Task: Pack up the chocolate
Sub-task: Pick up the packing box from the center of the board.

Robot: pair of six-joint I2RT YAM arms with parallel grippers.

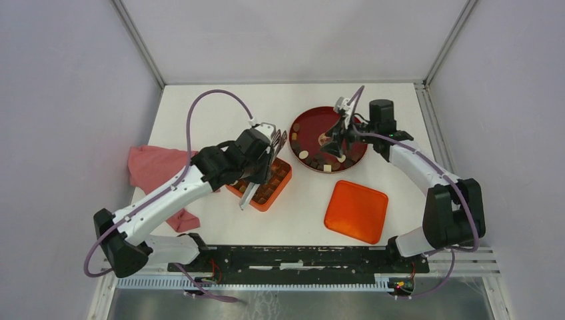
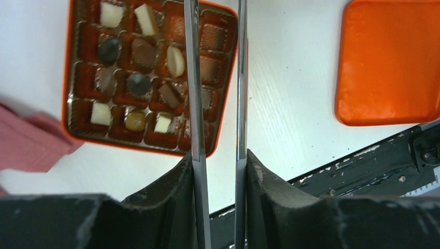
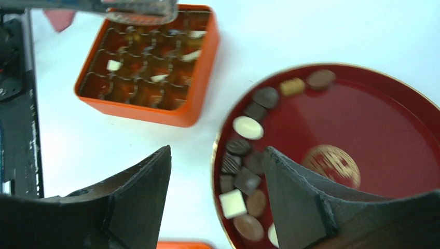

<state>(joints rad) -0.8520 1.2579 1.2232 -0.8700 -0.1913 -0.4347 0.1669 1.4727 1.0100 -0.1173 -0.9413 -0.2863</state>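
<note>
Several pieces of chocolate (image 3: 248, 127), dark, brown and white, lie along the left rim of a round dark-red plate (image 3: 384, 119). More pieces (image 2: 175, 60) sit in cells of the orange compartmented box (image 2: 68, 78). My left gripper (image 2: 218, 155) is shut on metal tongs (image 2: 193, 93). Their two blades run over the box's right column and out of the top of the left wrist view, so the tips are hidden. My right gripper (image 3: 217, 150) hangs open and empty above the middle of the plate.
An orange lid (image 1: 356, 211) lies flat near the front, right of the box (image 1: 280, 190). A pink cloth (image 1: 156, 167) is bunched at the left under the left arm. The black rail (image 1: 300, 257) runs along the near edge.
</note>
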